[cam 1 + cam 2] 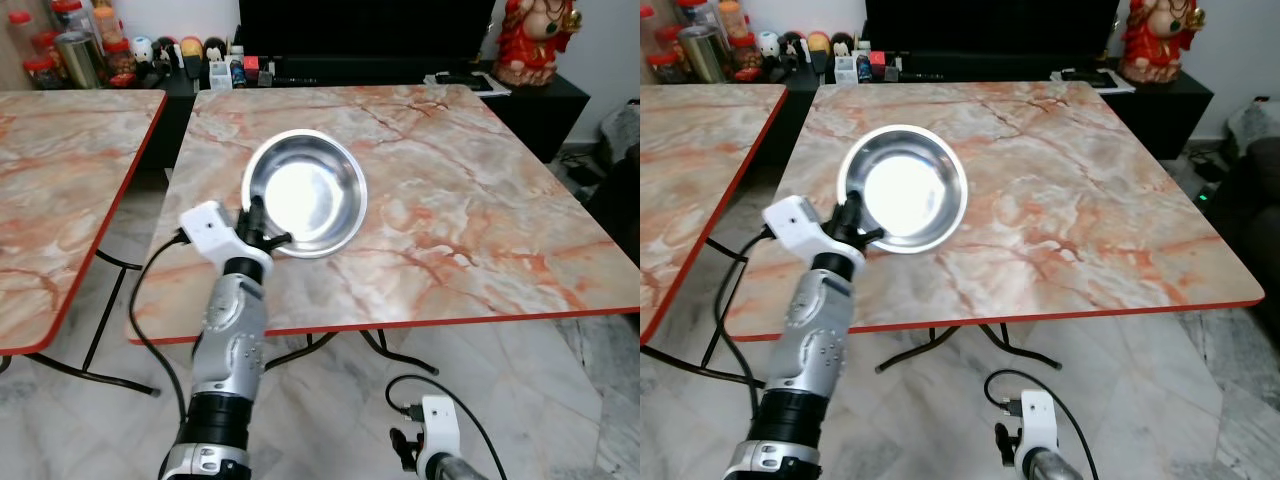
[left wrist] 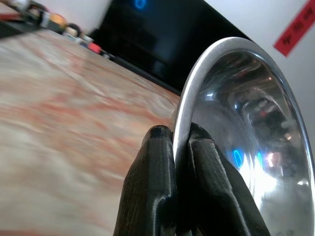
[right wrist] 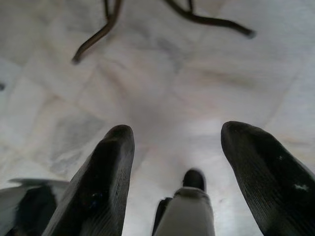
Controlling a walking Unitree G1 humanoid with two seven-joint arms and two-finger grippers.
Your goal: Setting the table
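Left gripper (image 2: 178,147): pinching bowl (image 1: 305,192) rim, over table (image 1: 450,200)
Right gripper (image 3: 177,162): idle; jaws wide, above floor (image 3: 162,78)

The robot's left arm reaches forward and up, its left gripper (image 1: 262,228) pinched tight, the two black fingers (image 2: 152,187) pressed close together on either side of a thin rim. The right arm hangs low at the robot's side, the right gripper (image 3: 187,162) pointing down with fingers spread wide apart.
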